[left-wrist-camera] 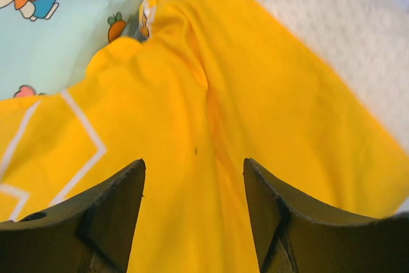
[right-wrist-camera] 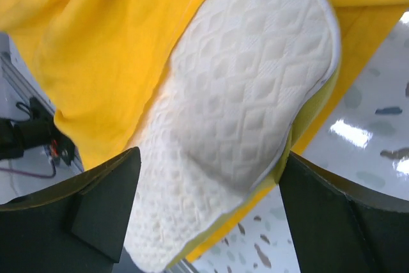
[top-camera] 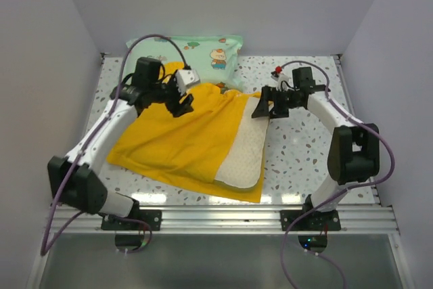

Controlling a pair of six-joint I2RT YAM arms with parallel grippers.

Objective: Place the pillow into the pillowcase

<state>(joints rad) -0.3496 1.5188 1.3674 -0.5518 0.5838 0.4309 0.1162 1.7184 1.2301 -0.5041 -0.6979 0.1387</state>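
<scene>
The yellow pillowcase (top-camera: 179, 140) lies flat across the middle of the table. The cream-white pillow (top-camera: 245, 150) sits partly inside it, its quilted right strip showing along the case's right edge. My left gripper (top-camera: 181, 105) hovers over the case's far middle part. In the left wrist view this gripper (left-wrist-camera: 193, 177) is open, with only the yellow pillowcase (left-wrist-camera: 211, 94) under the gap. My right gripper (top-camera: 264, 107) hangs over the pillow's far right end. The right wrist view shows the gripper (right-wrist-camera: 209, 158) open, the pillow (right-wrist-camera: 243, 94) below and between the fingers, gripped by nothing.
A mint-green cartoon-print pillow (top-camera: 203, 49) leans at the back wall, also seen as the green pillow (left-wrist-camera: 45, 23) by the left wrist. Speckled tabletop (top-camera: 304, 147) shows right of the case. An aluminium rail (top-camera: 223, 218) runs along the front edge. White walls enclose three sides.
</scene>
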